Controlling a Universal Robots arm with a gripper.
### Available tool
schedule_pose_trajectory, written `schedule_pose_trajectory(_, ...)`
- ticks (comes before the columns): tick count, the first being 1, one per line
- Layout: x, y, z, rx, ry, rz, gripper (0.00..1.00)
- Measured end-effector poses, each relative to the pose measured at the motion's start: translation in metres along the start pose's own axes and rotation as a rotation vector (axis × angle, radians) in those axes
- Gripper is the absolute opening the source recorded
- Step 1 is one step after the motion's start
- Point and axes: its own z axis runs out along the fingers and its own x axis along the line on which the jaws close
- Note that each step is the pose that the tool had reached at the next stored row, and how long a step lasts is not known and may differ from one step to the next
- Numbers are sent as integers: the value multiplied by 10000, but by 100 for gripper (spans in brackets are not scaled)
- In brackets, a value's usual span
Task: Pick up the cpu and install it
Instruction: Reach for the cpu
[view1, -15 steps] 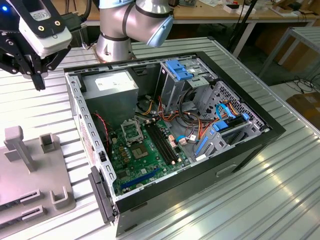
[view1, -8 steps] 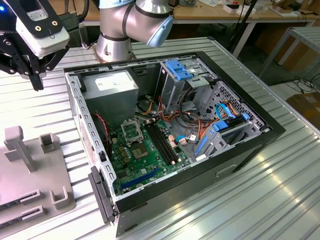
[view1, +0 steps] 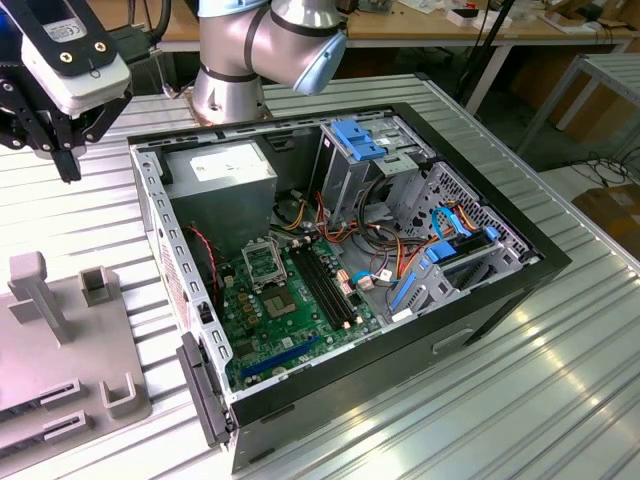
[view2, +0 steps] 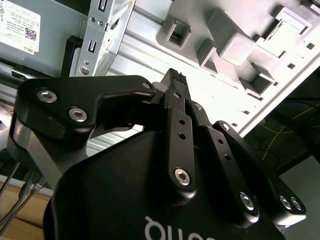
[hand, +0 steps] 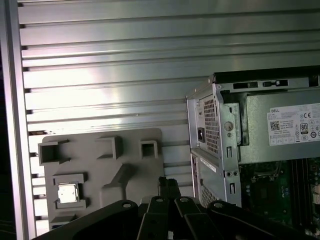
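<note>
Indoors, ribbed metal table (view1: 560, 400), cpu (hand: 67, 193), wooden workbenches (view1: 420, 32) beyond

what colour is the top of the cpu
Silver-grey; the cpu shows best in the first wrist view.

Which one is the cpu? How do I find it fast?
In the first wrist view, find the open computer case, then the flat grey tray beside it on the ribbed metal table. The cpu sits in one square pocket of that tray; it is the only shiny silver square, while the other pockets look plain grey.
</note>
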Motion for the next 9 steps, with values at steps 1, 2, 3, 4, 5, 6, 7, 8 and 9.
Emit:
schedule_pose_trajectory(1,5,0,0,-1,-1,0,10)
schedule_pose_trajectory(2,10,-1,0,0,0,0,10)
schedule_pose_trajectory(3,18,-1,0,0,0,0,10)
schedule_pose_trajectory(4,26,-2,-1,1,0,1,10)
schedule_pose_trajectory(5,31,-2,-1,0,0,1,10)
schedule_pose_trajectory(6,36,-3,-1,0,0,1,10)
schedule_pose_trajectory(7,42,-3,-1,0,0,1,10)
schedule_pose_trajectory(8,47,-3,-1,0,-1,0,10)
schedule_pose_trajectory(9,55,-4,-1,0,0,0,10)
